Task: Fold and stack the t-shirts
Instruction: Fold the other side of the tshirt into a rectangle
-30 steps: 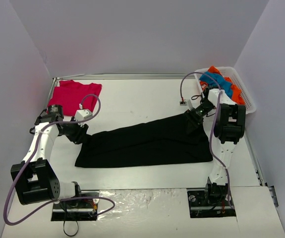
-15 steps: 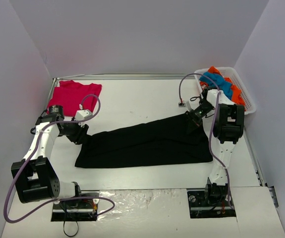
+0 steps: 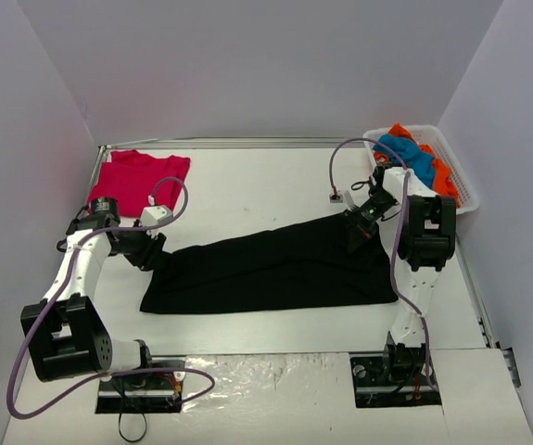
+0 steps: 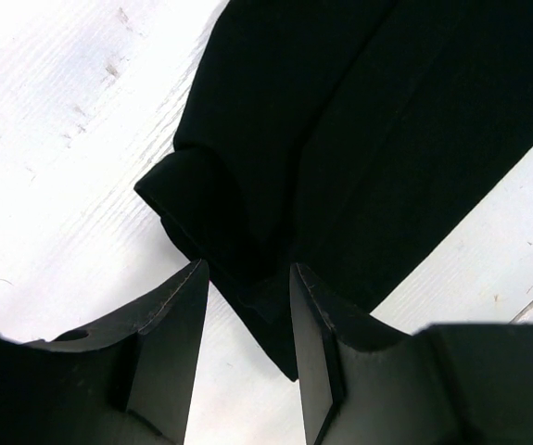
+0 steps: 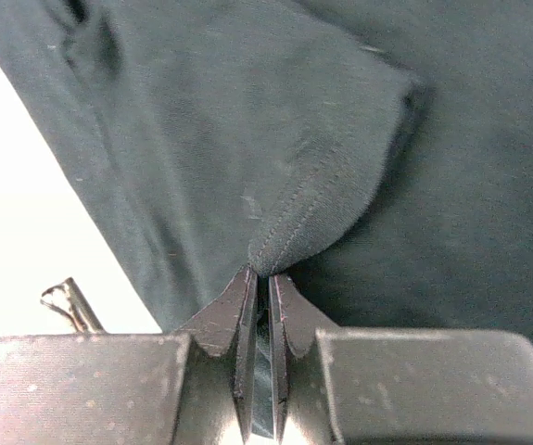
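Right gripper (image 3: 357,225): moved since a second ago. It has shifted a little toward 8 o'clock along the far edge of the black shirt (image 3: 275,269), and its jaws, then apart, have come together. The cable (image 3: 333,167) looped above it has swung slightly toward 9 o'clock. Everything else lies as before.

Right gripper, wrist view (image 5: 259,278): jaws nearly touching, nipping a stitched hem fold of the black shirt (image 5: 247,139). The cloth rises to a point at the fingertips.

Left gripper (image 3: 158,252): at the shirt's 9 o'clock end, low over the table (image 3: 257,185). In the wrist view (image 4: 245,278) the jaws stand partway apart, with a rolled corner of the black shirt (image 4: 359,139) between the tips. Cannot tell whether they pinch it.

Black shirt: at the table's centre, a long band running from 8 o'clock to 2 o'clock between the two grippers. Flat along the near edge, creased lengthwise.

Red shirt (image 3: 141,178): at the table's 10 o'clock corner, lying flat, well apart from the black one.

Basket (image 3: 465,199): white, at the 2 o'clock corner. It holds a blue shirt (image 3: 405,153) and an orange shirt (image 3: 442,174), bunched together.
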Controlling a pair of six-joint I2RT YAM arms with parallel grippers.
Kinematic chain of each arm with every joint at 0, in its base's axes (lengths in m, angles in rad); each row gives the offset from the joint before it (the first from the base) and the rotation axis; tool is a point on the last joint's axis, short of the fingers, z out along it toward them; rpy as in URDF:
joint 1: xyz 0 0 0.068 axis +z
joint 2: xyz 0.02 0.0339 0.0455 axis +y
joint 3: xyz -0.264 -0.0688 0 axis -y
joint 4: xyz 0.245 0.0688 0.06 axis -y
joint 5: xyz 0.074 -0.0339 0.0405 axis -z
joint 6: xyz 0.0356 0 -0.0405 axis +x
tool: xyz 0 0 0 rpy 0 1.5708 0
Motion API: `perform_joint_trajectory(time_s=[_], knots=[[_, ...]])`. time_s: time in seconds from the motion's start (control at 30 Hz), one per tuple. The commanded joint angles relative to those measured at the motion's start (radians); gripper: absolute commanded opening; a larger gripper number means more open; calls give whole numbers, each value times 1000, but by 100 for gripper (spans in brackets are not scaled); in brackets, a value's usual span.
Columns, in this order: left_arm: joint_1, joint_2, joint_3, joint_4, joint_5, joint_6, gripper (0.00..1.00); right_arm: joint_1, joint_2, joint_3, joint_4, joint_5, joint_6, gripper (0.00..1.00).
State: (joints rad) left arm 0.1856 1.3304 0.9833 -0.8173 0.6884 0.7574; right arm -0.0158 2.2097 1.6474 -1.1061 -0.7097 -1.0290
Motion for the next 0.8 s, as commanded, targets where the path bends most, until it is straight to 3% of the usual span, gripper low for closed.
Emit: perform_joint_trajectory(time_s=[0.0, 0.3, 0.77], knots=[[6, -48, 14, -26, 22, 8, 39, 60, -142, -20, -78, 27, 27, 0], [6, -109, 0, -43, 26, 6, 39, 175, -310, -161, -78, 84, 64, 0], [6, -181, -54, -46, 28, -10, 39, 212, -479, -408, -80, 207, 63, 0]])
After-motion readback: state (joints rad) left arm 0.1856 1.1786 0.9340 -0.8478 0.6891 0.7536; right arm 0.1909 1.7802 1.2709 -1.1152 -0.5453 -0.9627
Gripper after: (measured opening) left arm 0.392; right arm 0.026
